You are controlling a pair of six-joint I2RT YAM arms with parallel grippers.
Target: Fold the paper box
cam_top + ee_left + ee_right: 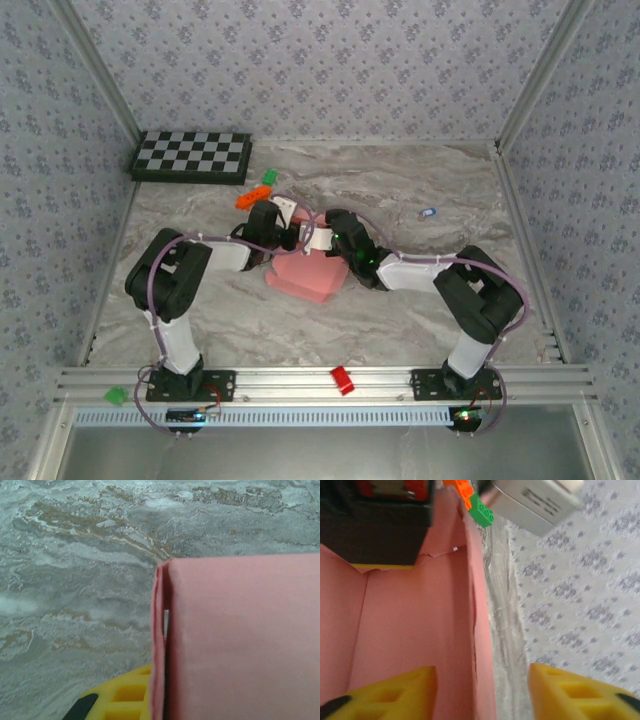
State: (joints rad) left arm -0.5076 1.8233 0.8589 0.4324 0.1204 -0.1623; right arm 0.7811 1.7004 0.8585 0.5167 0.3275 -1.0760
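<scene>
The paper box point(305, 277) is pink card, partly folded, lying at the middle of the marble table. Both grippers meet over its far edge. My left gripper point(287, 236) is shut on one upright wall of the paper box point(240, 640); one yellow finger point(122, 697) shows on the outer side of the wall and the other is hidden behind the card. My right gripper point(482, 672) is open and straddles another wall of the paper box point(420, 615), with its left finger point(390, 692) inside the box and its right finger point(580, 692) outside it.
A checkerboard point(192, 157) lies at the back left, with an orange brick point(255, 195) and a green brick point(269, 178) just beyond the grippers. A small blue piece point(428, 213) lies at the right. A red block point(342, 379) and a green block point(117, 396) sit on the near rail.
</scene>
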